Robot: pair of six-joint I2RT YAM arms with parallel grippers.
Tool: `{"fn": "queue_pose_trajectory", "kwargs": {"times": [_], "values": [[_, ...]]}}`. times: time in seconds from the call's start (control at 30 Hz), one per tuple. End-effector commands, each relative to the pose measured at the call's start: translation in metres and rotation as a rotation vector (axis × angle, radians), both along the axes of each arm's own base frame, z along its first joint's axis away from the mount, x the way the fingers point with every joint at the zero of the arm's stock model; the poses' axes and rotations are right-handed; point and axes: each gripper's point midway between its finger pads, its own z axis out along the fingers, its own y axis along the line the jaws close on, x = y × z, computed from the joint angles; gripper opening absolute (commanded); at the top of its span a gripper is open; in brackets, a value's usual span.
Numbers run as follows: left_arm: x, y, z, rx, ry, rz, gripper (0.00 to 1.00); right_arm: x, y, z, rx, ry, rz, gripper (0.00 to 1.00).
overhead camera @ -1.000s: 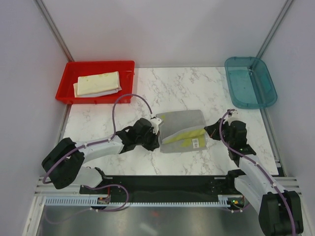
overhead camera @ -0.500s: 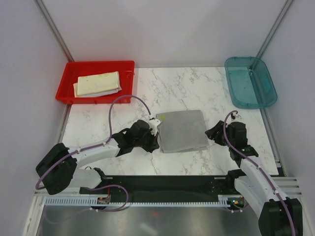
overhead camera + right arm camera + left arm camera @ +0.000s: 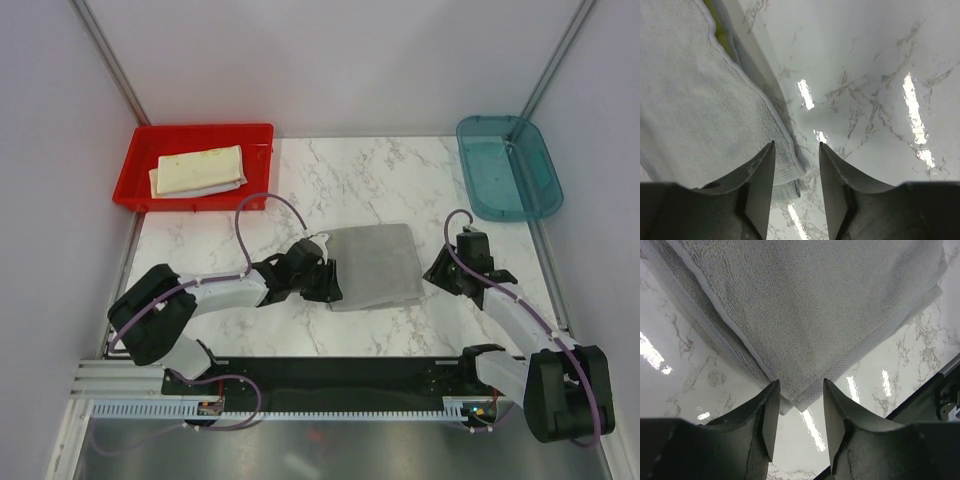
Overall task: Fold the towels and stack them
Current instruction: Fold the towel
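Bin [image 3: 200, 128], red, rear left: folded cream-yellow towels [image 3: 198, 170] inside | left gripper [image 3: 800, 385]: jaws apart, grey towel's near-left corner between the tips, not clamped | grey towel [image 3: 375, 265]: folded flat, mid marble table [image 3: 350, 175] | right gripper [image 3: 796, 146]: jaws apart at towel's right edge | teal bin [image 3: 505, 165]: rear right

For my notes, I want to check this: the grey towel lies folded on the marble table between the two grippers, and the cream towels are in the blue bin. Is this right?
Not quite. The top view shows the cream towels in the red bin at the back left, not in the blue bin. The rest is right.
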Motion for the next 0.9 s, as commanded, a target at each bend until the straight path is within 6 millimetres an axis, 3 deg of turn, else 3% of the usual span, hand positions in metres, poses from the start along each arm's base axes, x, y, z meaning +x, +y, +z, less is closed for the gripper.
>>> {"fn": "queue_pose_trajectory", "kwargs": {"times": [0.0,0.13,0.33,0.47,0.67,0.87], "values": [[0.01,-0.015,0.005,-0.035,0.011,0.059,0.47,0.001,0.007,0.008,0.022,-0.026,0.046,0.45],[0.008,-0.014,-0.002,-0.009,0.016,0.07,0.43,0.0,0.009,0.022,0.036,-0.055,0.055,0.36],[0.006,-0.008,-0.01,0.034,0.04,0.096,0.4,-0.015,0.027,0.016,0.155,-0.02,0.064,0.19],[0.006,-0.008,-0.004,0.039,0.018,0.096,0.42,-0.023,0.029,0.012,0.175,-0.03,0.051,0.05],[0.012,-0.011,0.018,0.087,-0.09,0.052,0.46,-0.032,0.036,0.005,0.233,-0.015,0.049,0.0],[0.008,-0.017,0.042,0.135,-0.277,-0.135,0.52,-0.04,0.045,0.005,0.283,-0.004,0.079,0.0]]}}
